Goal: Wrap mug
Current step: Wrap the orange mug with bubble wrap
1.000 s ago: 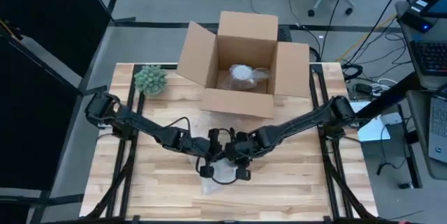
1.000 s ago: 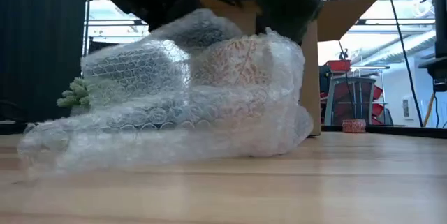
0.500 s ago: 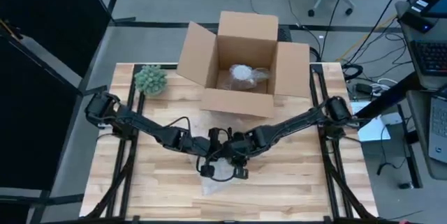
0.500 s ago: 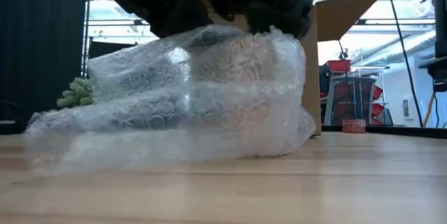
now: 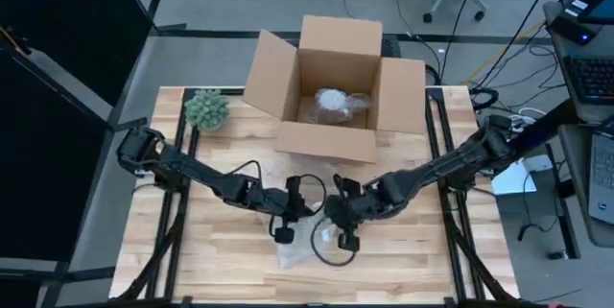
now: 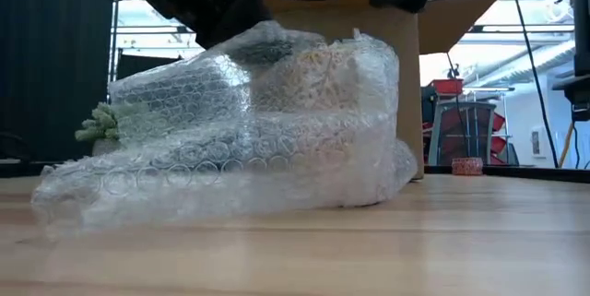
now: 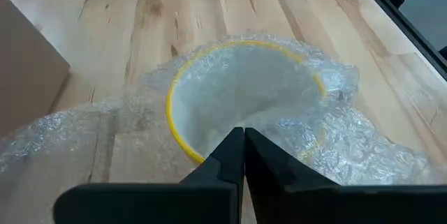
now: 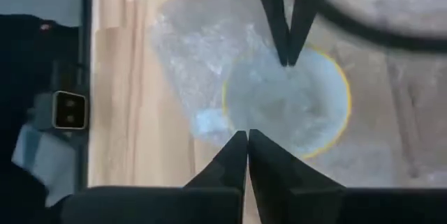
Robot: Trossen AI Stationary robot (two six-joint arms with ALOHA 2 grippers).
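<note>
Your two grippers met over the half-wrapped mug at the table's front middle

The yellow-rimmed pale mug point(image 7: 244, 105) stood upright under a loose sheet of clear bubble wrap point(image 6: 240, 139) on the wooden slatted table point(image 5: 192, 250), well apart from the open cardboard box point(image 5: 331, 92). Your left gripper point(image 7: 244, 135) was pinched closed at the mug's rim, seemingly on a fold of wrap, though you could not confirm that hold. Your right gripper point(image 8: 247, 135) hung just above the mug's mouth, fingers together and gripping nothing visible. The risk: the wrap looked slack, so if the left gripper slipped, the sheet could spring open, and a sideways tug could tip the mug over. Both arms reached inward, low and outstretched, wrists nearly meeting
</note>
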